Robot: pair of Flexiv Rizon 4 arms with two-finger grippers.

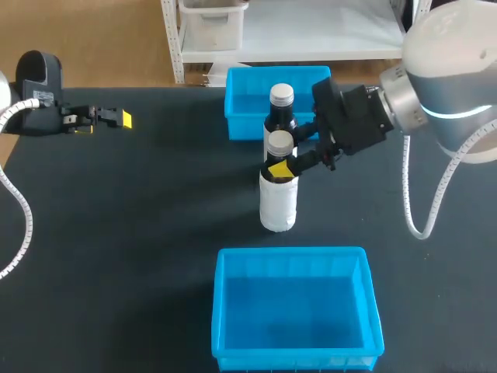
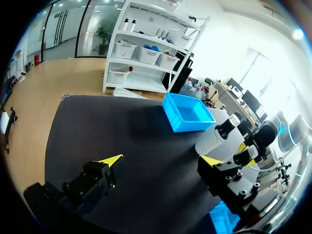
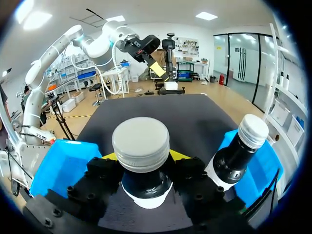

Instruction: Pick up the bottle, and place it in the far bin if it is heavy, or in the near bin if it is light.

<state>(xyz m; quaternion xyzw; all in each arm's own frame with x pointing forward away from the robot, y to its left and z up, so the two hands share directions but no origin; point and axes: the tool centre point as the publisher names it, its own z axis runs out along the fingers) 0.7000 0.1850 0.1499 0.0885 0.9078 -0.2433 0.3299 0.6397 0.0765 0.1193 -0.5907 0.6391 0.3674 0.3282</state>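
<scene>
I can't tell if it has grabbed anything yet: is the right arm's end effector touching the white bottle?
Touching. The right wrist view shows the right end effector with both fingers pressed against the white bottle at its neck, from two sides.

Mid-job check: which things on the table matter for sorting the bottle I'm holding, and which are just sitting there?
In the job:
white bottle, clamped at its neck by the right gripper
far bin
near bin

Lying about:
dark bottle, standing just behind the white one, in front of the far bin
left gripper, open, off to the side
</scene>
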